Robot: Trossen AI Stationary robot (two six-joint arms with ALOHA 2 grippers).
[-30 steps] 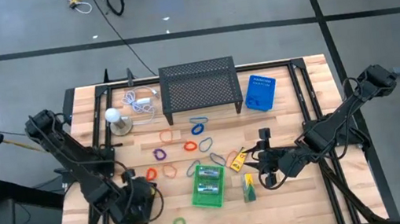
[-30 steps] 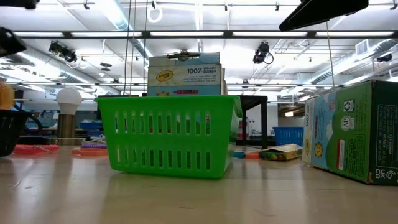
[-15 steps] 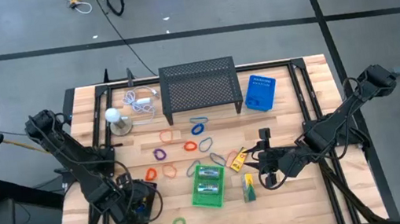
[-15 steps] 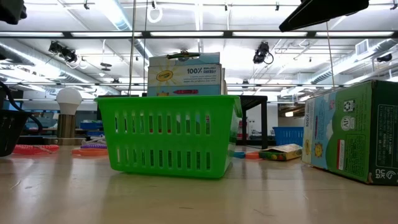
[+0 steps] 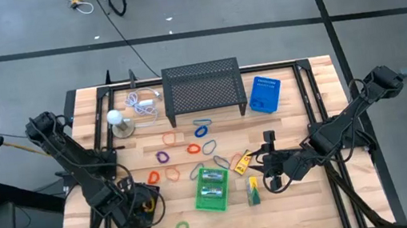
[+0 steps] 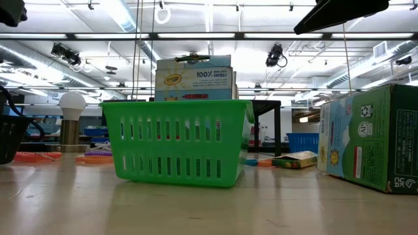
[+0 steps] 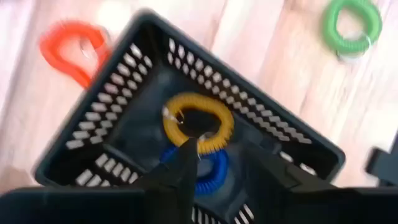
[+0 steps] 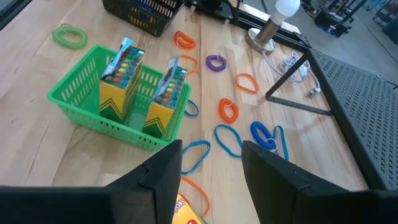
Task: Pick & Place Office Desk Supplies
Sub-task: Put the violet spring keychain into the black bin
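My left arm folds low over the near left part of the tabletop point(image 5: 90, 115), with my left jaws point(image 7: 214, 165) hanging straight above the black basket point(image 7: 118, 134). They stand parted and hold nothing; a yellow loop point(image 7: 198, 121) lies loose in the basket just past their tips, resting partly on a blue loop point(image 7: 208, 174). Outside it, an orange loop point(image 7: 71, 46) and a green loop point(image 7: 351, 25) lie on the wood

My right arm reaches in from the right edge, my right jaws point(image 8: 211, 162) hovering parted and empty near the green basket point(image 8: 84, 115). Two crayon boxes point(image 8: 121, 74) stand upright in it. Beyond it, more loops point(image 8: 229, 110) in orange, blue and purple lie scattered, and two crayon boxes lie just beside the green basket
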